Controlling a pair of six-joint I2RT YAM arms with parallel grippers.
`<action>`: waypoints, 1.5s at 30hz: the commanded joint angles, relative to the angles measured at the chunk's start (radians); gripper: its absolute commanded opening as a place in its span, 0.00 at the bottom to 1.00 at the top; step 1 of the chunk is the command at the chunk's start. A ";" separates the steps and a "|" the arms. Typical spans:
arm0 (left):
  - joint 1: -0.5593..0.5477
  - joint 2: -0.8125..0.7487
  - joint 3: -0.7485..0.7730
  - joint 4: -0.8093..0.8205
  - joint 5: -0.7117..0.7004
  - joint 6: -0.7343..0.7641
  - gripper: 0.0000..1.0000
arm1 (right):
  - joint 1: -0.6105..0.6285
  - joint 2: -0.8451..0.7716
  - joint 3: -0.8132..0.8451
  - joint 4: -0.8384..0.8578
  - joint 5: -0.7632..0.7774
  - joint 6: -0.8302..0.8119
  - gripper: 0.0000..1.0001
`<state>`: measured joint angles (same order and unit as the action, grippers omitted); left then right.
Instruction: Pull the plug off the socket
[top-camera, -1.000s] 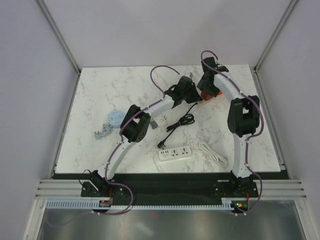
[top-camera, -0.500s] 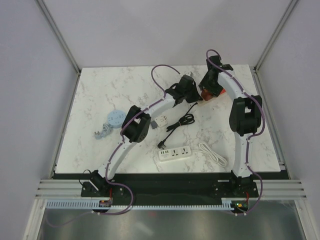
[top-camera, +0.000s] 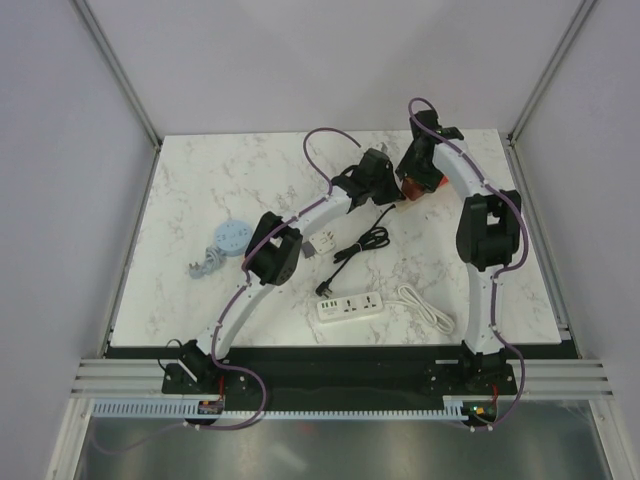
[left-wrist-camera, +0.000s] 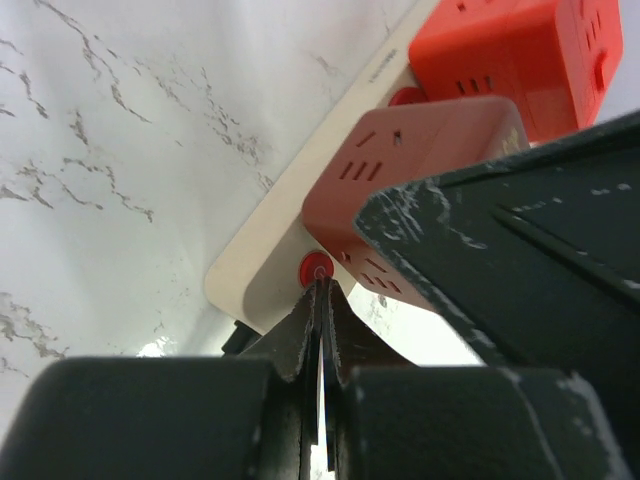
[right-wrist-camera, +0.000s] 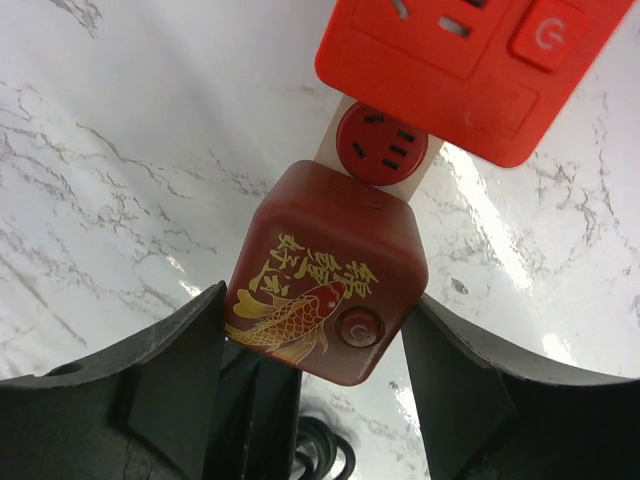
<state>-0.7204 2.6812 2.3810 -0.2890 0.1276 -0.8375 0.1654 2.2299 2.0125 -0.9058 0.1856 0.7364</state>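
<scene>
White marble table (top-camera: 200, 200): at upper ctr of the top view the right arm's wrist has barely shifted vs a sec ago; the left arm hasn't budged, so the pull looks just begun. Cream plastic power strip (left-wrist-camera: 262, 262) lies there w/ the dark red koi-print cube plug (right-wrist-camera: 330, 240) apparently not off it yet. The right gripper (right-wrist-camera: 315, 305) stands wide, pads clamping the cube's sides; the left gripper (left-wrist-camera: 322, 298), pinched closed, has its tips at the strip's end by a small red button (left-wrist-camera: 316, 269).

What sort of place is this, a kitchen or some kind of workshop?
Most likely a robot test cell in a lab: a left arm and a right arm bolted to a marble-look table, fenced by plain panels on a metal frame, with a white power strip laid out for practice.
</scene>
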 joint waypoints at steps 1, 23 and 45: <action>-0.002 0.063 0.024 -0.072 -0.057 0.026 0.02 | 0.088 0.025 0.117 0.016 0.147 -0.058 0.00; -0.011 0.091 0.067 -0.067 -0.013 0.051 0.02 | -0.027 -0.073 -0.012 0.157 -0.192 0.054 0.00; -0.022 0.104 0.089 -0.065 -0.003 0.074 0.02 | 0.047 -0.035 0.195 0.047 -0.056 0.021 0.00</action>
<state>-0.7029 2.7232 2.4565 -0.2993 0.1310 -0.8169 0.2134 2.2921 2.1365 -0.9512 0.2886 0.7071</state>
